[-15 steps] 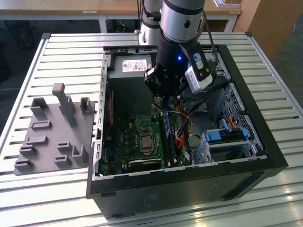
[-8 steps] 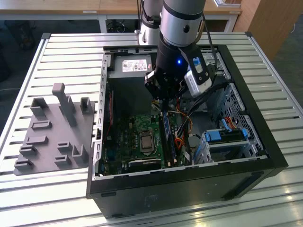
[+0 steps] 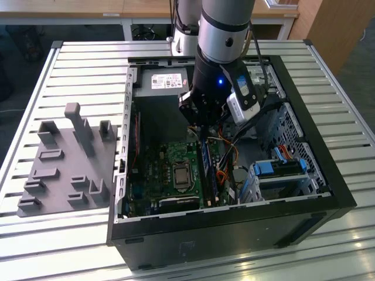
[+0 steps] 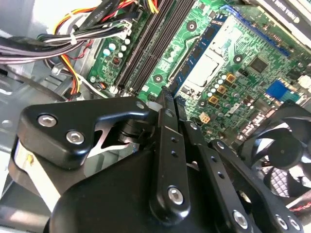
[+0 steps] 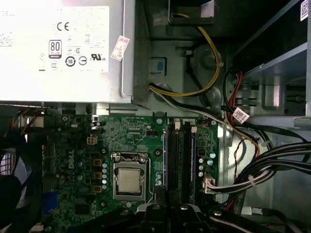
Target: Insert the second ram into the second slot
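Observation:
My gripper (image 3: 202, 130) hangs inside the open computer case (image 3: 328, 175), just above one end of the memory slots (image 3: 210, 175). In the second wrist view its black fingers (image 4: 164, 141) nearly meet at the tip, and the gripper (image 4: 166, 95) is shut on a blue ram stick. The blue ram stick (image 4: 201, 51) is held above the board, not yet in a slot; whether it is the second ram I cannot tell. The dark slots (image 4: 146, 46) beside it look bare. In the first wrist view the slots (image 5: 181, 155) run straight out from the gripper (image 5: 168, 208).
Bundled cables (image 5: 272, 170) and a drive cage (image 3: 275, 172) crowd one side of the slots. A black fan (image 4: 282, 155) sits on the other side, and the power supply (image 5: 63, 48) lies beyond the board. A grey holder fixture (image 3: 64, 161) rests on the slatted table at the exterior view's left.

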Action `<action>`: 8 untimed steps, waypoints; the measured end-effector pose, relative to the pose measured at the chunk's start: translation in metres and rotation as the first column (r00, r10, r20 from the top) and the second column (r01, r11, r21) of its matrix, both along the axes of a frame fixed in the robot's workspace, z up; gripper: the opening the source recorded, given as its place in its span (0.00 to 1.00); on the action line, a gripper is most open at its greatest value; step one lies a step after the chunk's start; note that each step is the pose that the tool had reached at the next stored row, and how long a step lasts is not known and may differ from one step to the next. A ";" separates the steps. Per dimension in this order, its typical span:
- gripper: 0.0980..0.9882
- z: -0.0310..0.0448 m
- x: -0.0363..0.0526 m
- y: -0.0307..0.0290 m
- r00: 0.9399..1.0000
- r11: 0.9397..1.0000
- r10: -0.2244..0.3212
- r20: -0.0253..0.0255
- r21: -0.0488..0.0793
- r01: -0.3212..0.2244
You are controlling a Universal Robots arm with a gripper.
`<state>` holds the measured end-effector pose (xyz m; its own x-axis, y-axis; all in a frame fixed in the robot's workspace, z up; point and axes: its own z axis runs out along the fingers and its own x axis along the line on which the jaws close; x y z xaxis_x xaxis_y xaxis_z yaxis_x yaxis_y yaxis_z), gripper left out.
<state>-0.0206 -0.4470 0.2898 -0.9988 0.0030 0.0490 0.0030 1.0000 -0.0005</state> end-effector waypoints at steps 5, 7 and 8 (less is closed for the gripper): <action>0.04 -0.0151 0.0027 -0.0016 1.000 1.000 -0.016 0.000 0.000 0.016; 0.04 -0.0180 0.0028 -0.0016 1.000 1.000 -0.013 0.000 0.000 0.013; 0.04 -0.0189 0.0028 -0.0017 1.000 1.000 -0.013 0.000 0.000 0.013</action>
